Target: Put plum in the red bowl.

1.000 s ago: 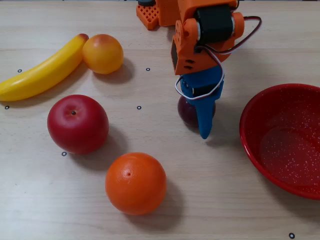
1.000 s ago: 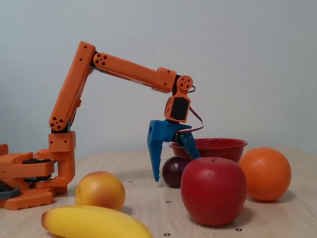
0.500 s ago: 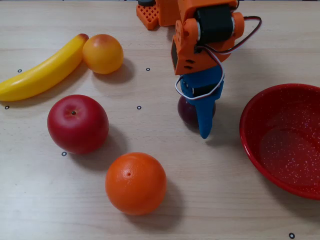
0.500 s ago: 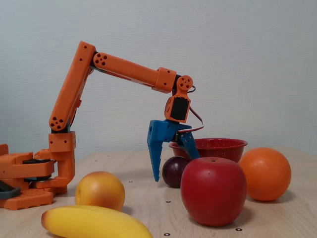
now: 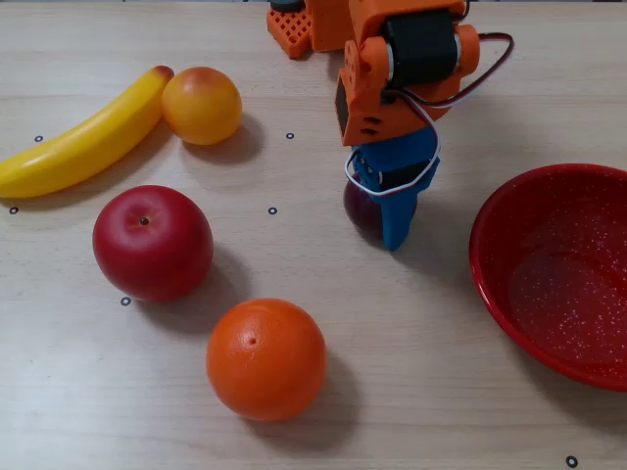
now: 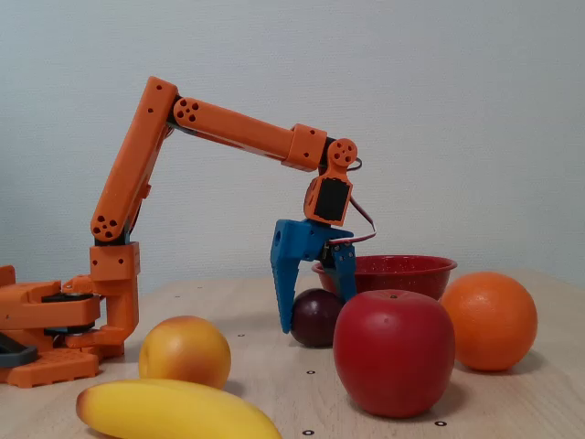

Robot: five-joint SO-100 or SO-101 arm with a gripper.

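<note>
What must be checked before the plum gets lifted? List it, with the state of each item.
1. Tool astride the plum: ok; the blue fingers flank it in the fixed view.
2. Firm grip on the plum: cannot tell; the fingers have closed on it, but neither view shows how firmly.
3. Plum on the table, not lifted: ok.
4. Red bowl empty and upright: ok.
5. Path to the bowl free of fruit: ok; the apple and orange lie on the other side in the overhead view.
</note>
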